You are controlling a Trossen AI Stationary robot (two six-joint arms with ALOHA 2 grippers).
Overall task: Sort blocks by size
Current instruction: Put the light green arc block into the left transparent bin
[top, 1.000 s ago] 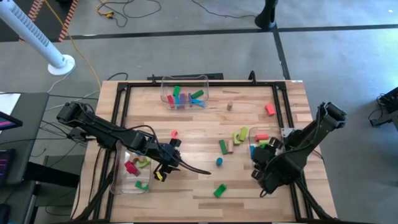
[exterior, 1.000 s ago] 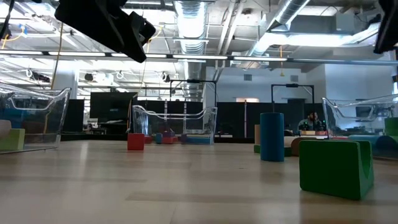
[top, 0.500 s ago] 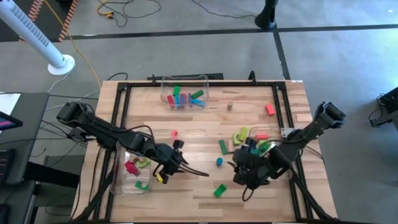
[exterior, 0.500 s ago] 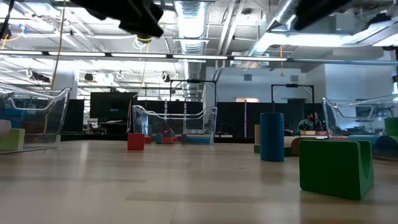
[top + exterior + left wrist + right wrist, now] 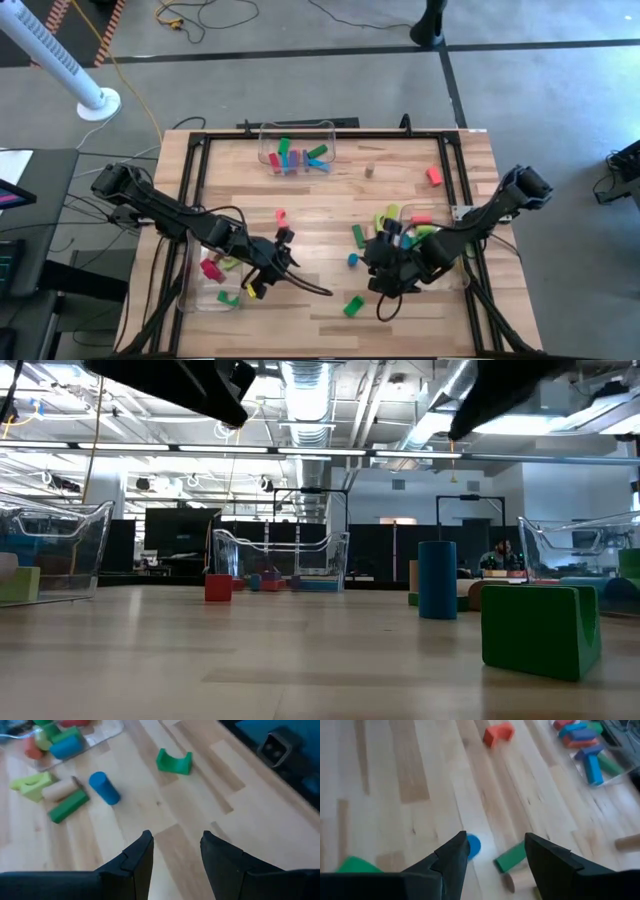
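Lowest in the overhead frame, a green arch block [image 5: 353, 305] is lying on the wooden surface [image 5: 320, 215]. Just above it, the right pincer [image 5: 385, 282] is hovering open and empty beside the blue cylinder [image 5: 352, 260]. At lower left, the left pincer [image 5: 272, 272] is hanging open, holding nothing. Loose blocks [image 5: 385, 222] are sitting mid-frame, more filling the clear bin [image 5: 297, 130] at top centre.
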